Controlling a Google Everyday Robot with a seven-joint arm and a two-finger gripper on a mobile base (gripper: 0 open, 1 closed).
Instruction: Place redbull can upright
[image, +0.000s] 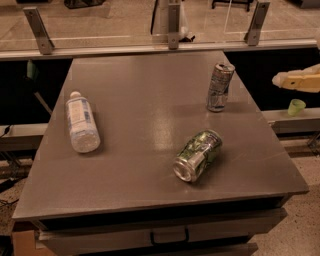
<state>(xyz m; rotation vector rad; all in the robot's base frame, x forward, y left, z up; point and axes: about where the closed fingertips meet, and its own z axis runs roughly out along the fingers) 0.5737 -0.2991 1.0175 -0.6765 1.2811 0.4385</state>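
— Where does the redbull can (220, 87) stand?
— Upright on the far right part of the grey table (145, 95), nothing touching it.
— And the gripper (299, 80)?
— Off the table's right edge, well apart from the can; whether it is spread or closed cannot be told.
— Anything else?
— A green can (197, 155) lies on its side nearer, and a plastic bottle (82, 123) lies at the left

Matt plastic end effector (278, 79), far right
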